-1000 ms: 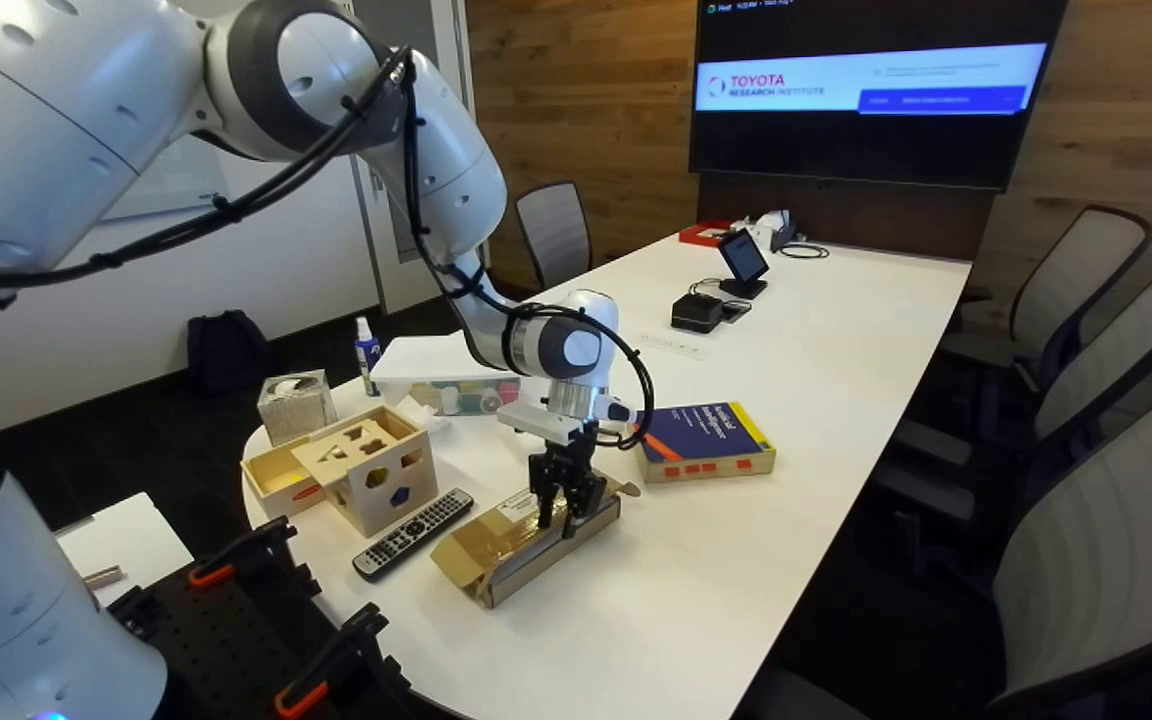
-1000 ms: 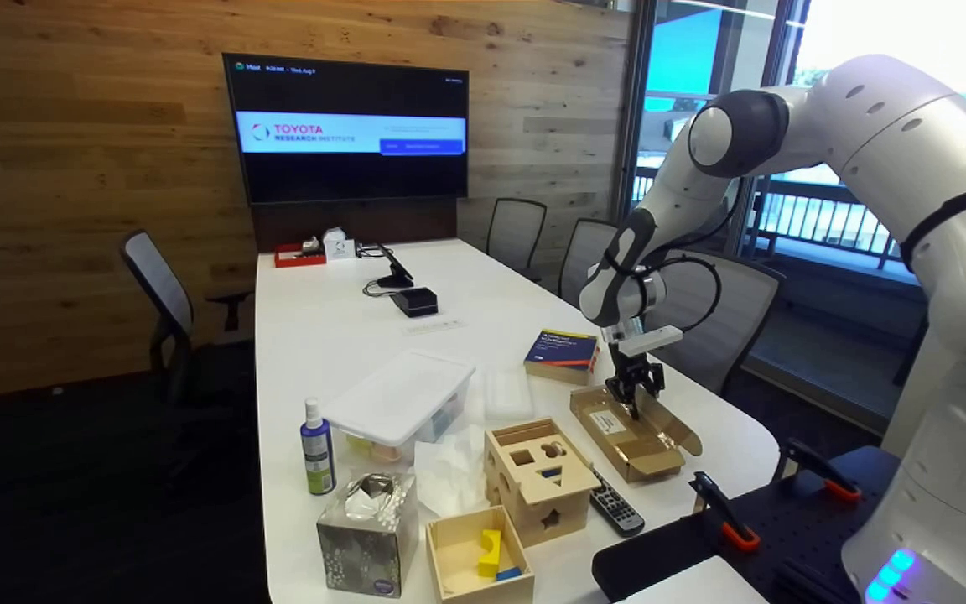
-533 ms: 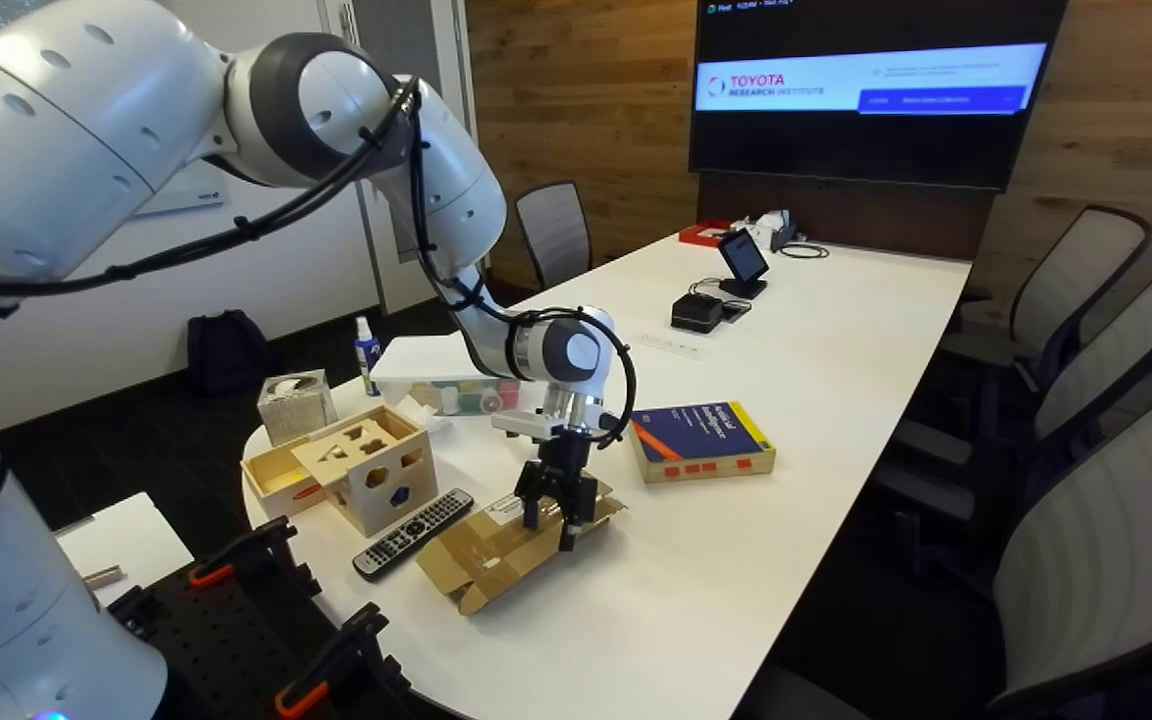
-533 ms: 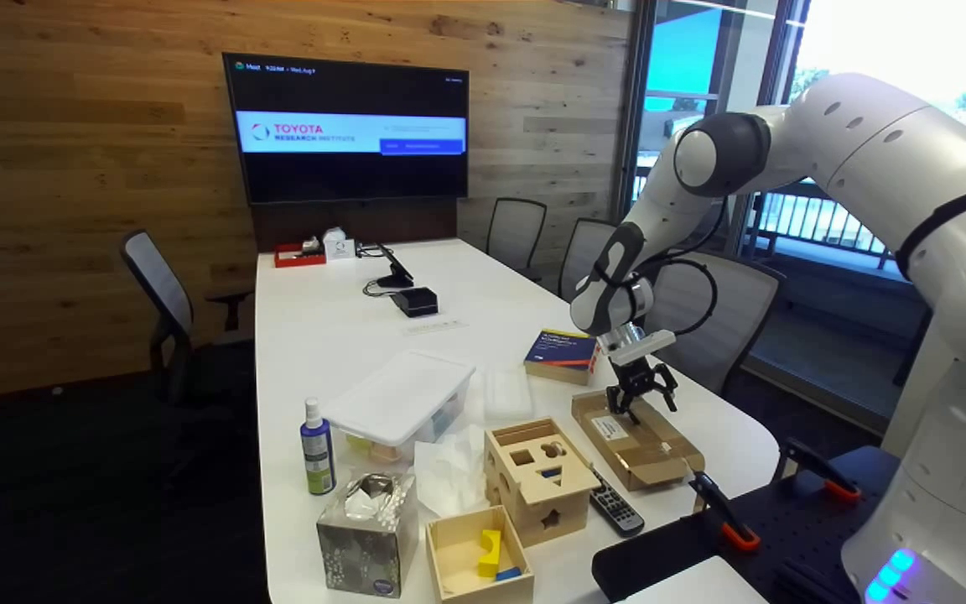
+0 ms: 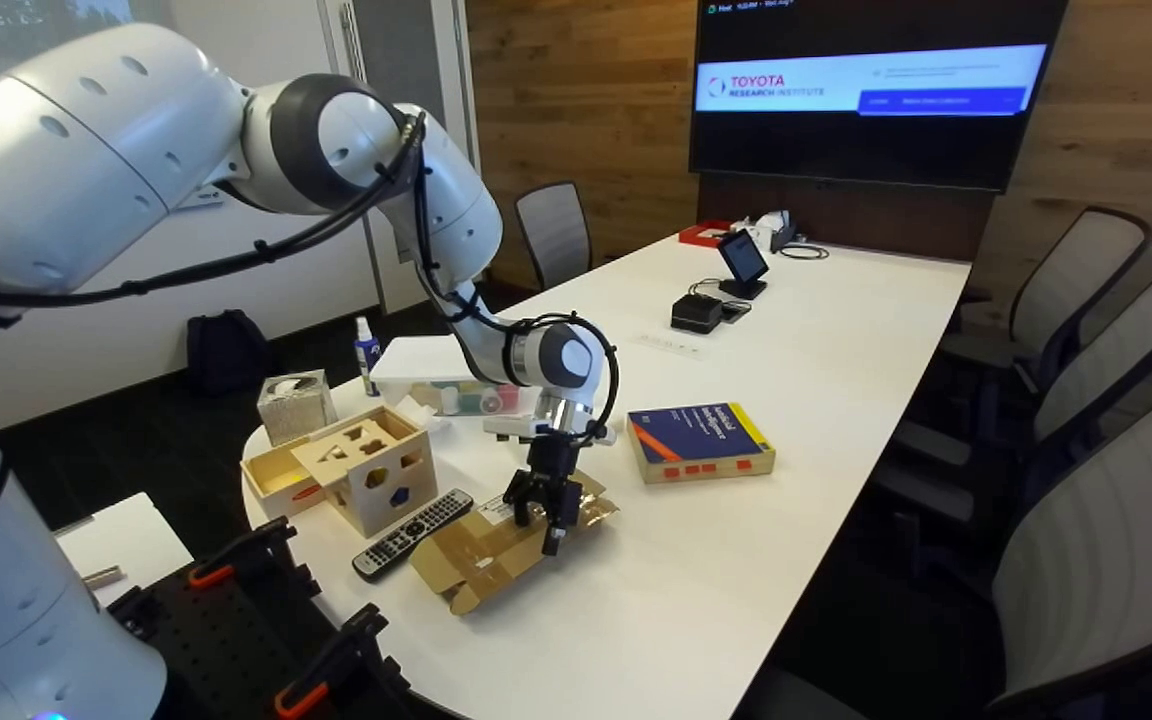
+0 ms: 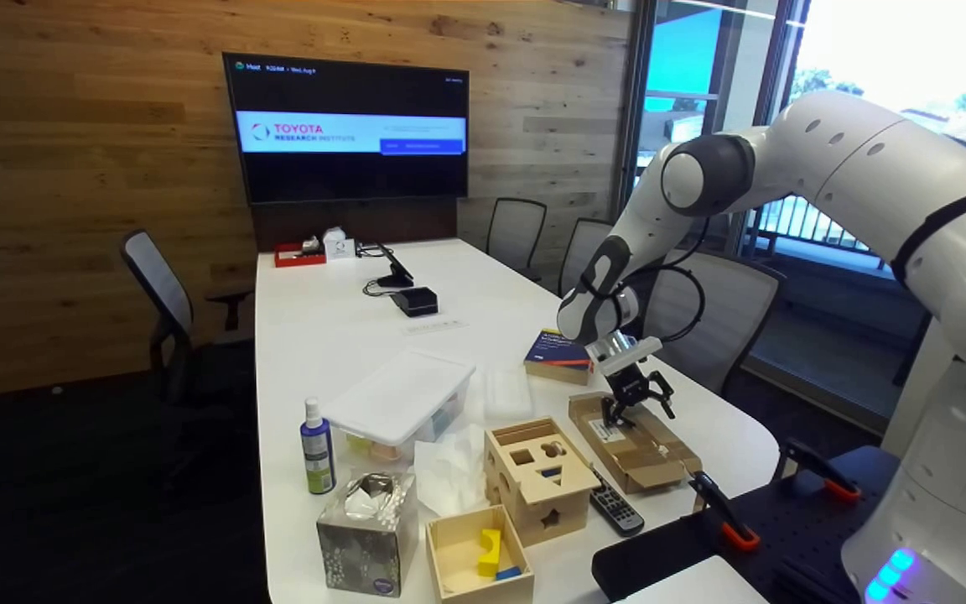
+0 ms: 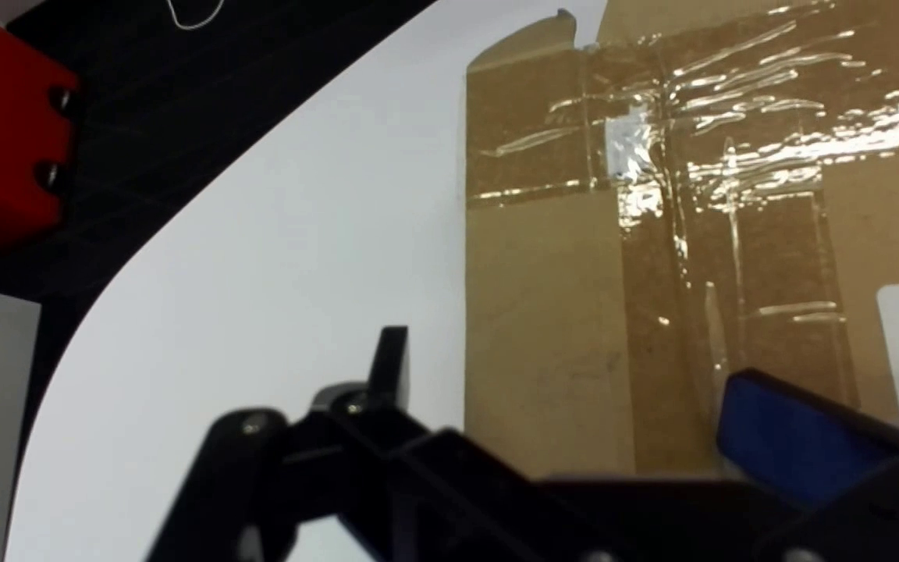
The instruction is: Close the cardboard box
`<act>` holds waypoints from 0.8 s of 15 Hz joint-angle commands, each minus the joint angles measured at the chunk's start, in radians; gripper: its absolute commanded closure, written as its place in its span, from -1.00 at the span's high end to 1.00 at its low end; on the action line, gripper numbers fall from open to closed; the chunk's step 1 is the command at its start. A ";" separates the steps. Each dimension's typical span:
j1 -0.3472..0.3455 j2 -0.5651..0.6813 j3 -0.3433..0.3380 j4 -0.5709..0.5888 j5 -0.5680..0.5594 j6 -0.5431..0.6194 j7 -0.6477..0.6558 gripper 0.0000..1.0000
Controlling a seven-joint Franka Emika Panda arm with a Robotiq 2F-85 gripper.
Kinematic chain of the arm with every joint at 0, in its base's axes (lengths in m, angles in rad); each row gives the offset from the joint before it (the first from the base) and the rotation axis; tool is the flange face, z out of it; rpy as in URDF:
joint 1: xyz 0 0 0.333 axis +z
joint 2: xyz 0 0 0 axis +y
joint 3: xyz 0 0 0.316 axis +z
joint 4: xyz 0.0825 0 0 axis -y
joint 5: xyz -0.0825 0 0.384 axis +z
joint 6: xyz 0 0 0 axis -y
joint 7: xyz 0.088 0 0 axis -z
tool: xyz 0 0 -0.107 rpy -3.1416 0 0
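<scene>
The cardboard box (image 6: 657,460) lies on the white table, its lid flap folded down across the top, with glossy tape and a white label. In an exterior view its front edge (image 5: 481,570) slopes toward the table, and small end flaps stick out. My gripper (image 6: 641,416) stands open and tilted just over the box's far half. From the wrist, the box (image 7: 543,273) runs between the spread fingers. The dark finger (image 7: 392,363) is beyond its edge over bare table; the blue pad (image 7: 789,441) is over the taped top. Whether either touches the cardboard I cannot tell.
A remote (image 5: 414,535) lies close beside the box, with the pale wooden crate (image 5: 381,490) behind it. Past the box's far end is the blue-red book (image 5: 701,440). Black clamps (image 6: 726,512) stand at the table's near edge. A tissue box (image 6: 370,537) stands farther off.
The box's flap, raised one second ago, has come down over the top. My gripper has spread from partly closed, tilted, and shifted slightly toward the crate's side. The box moved slightly.
</scene>
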 commanded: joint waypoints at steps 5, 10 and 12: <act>0.010 0.107 0.015 0.119 0.015 -0.083 0.045 1.00; 0.014 0.073 0.003 0.144 -0.005 -0.127 0.033 1.00; 0.034 -0.005 -0.017 0.101 -0.039 -0.137 0.034 1.00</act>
